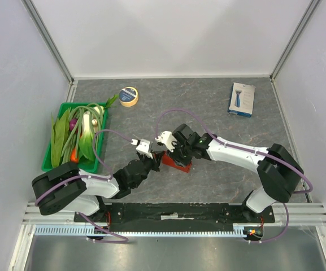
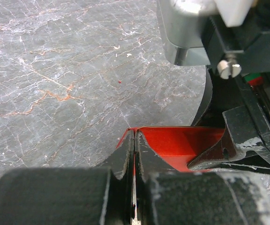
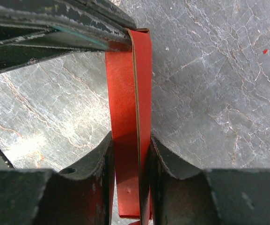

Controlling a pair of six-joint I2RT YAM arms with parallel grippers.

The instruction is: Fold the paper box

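Observation:
The red paper box (image 1: 177, 164) stands on the grey table between the two arms, near the front middle. My left gripper (image 1: 154, 158) is shut on a thin red wall of the box (image 2: 181, 145); its fingers (image 2: 125, 154) pinch the edge. My right gripper (image 1: 171, 153) is shut on a doubled red panel (image 3: 127, 117), one finger (image 3: 170, 164) on each side. The two grippers nearly touch: the right one shows at the right of the left wrist view, and the left one's fingers (image 3: 78, 33) show at the top of the right wrist view.
A green tray (image 1: 51, 160) with leafy vegetables sits at the left. A roll of yellow tape (image 1: 129, 96) lies at the back. A white-and-blue retail box (image 1: 242, 99) lies at the back right. White walls close three sides.

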